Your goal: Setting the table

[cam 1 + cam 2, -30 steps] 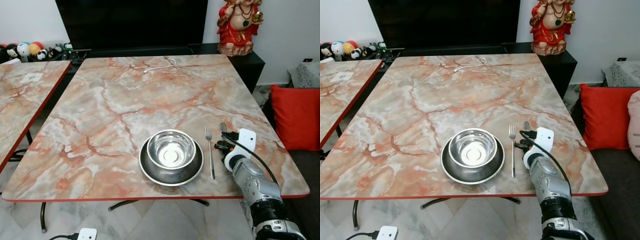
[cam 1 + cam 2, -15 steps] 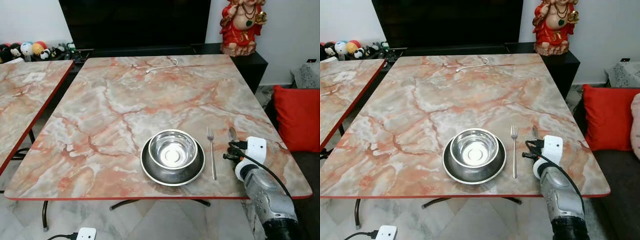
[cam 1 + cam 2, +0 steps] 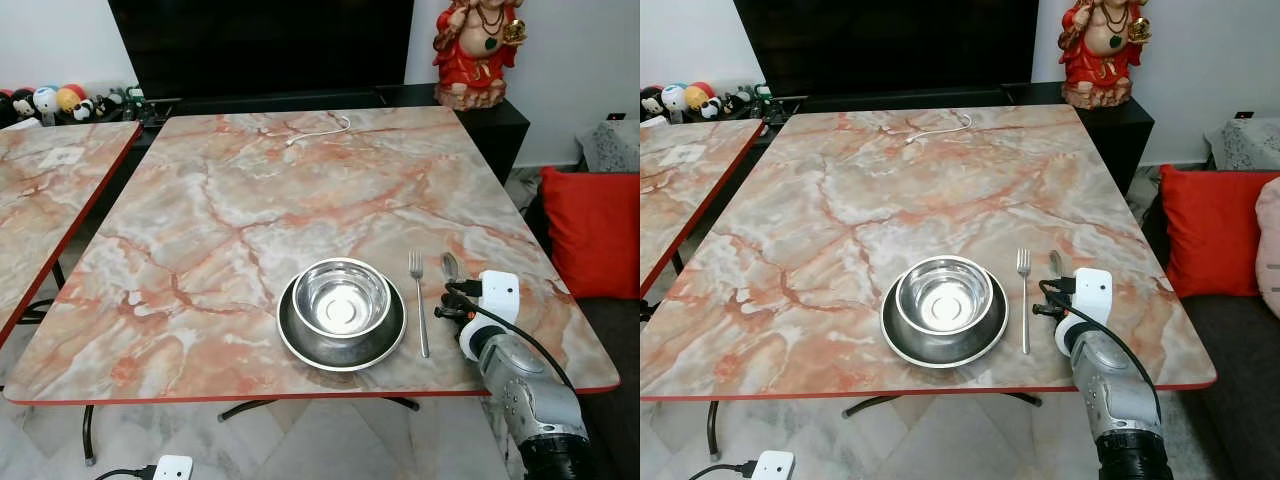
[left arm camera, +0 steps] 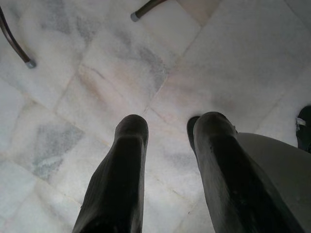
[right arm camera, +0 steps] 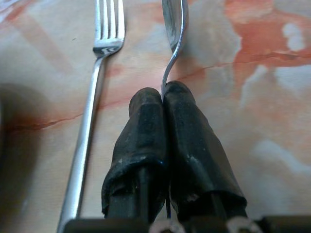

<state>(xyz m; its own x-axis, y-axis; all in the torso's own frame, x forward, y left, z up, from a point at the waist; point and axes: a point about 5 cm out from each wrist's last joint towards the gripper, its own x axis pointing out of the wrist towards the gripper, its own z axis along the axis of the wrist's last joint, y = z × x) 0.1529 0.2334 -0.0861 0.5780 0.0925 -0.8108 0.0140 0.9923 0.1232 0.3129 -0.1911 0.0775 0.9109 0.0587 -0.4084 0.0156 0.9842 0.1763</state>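
Bowl [image 3: 342, 299] sits empty in plate [image 3: 298, 343]; right claw [image 5: 163, 97] clamps spoon [image 5: 173, 29] beside fork [image 3: 419, 300]; left claw [image 4: 167, 131] apart.

Orange-veined marble table [image 3: 250, 200]; silver bowl [image 3: 341, 298], fork [image 3: 418, 300], spoon [image 5: 174, 29]; red cushion [image 3: 597, 232]; black fingers [image 5: 146, 141].

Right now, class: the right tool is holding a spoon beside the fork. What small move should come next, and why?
Probably lower the spoon flat onto the table and open the right tool. Its fingers are shut on the handle, the bowl end already sits beside the fork, right of the bowl on its plate, so the spot looks right.
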